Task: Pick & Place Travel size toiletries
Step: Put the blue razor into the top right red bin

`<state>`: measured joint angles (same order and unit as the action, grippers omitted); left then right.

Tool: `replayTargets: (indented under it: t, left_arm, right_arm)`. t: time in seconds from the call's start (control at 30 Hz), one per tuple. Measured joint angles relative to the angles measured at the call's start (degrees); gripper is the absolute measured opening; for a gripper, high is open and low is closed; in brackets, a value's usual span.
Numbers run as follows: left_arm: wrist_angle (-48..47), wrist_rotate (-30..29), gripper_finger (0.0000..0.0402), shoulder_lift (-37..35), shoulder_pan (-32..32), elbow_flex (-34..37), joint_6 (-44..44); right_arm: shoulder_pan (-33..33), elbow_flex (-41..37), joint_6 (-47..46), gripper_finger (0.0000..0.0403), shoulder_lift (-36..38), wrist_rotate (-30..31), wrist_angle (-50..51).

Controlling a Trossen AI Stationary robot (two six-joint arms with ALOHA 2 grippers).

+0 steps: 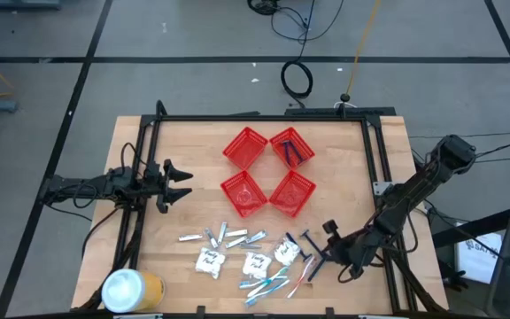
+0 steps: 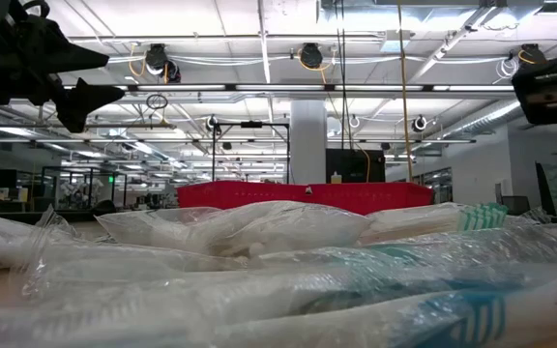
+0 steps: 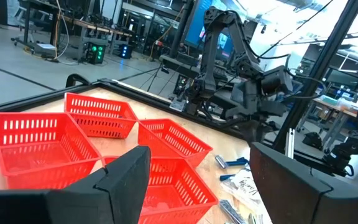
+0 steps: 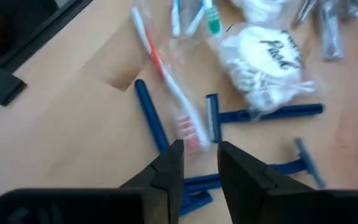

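We see the toiletries [image 1: 246,257] lying loose on the table's [image 1: 193,133] near edge, below four red baskets [image 1: 268,173]. The right gripper [image 4: 199,163] hangs over the blue razors [image 4: 263,114], jaws narrowly apart, pinching one of them. The left gripper [image 1: 182,184] waits at the left, jaws spread.
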<state>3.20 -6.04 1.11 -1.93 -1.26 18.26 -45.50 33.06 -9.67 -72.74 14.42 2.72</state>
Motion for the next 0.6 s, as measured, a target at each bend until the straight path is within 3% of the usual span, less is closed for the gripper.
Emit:
replayTargets:
  t: [0.37,0.6]
  left_arm:
    - [0.0,0.0,0.0271,0.0,0.0,0.0,0.0]
    - [0.0,0.0,0.0271,0.0,0.0,0.0,0.0]
  right_arm:
    - [0.0,0.0,-3.1,0.0086,-8.0,-5.7,-1.3]
    - [0.0,0.1,-3.2,0.0086,-9.0,-5.6,-2.1]
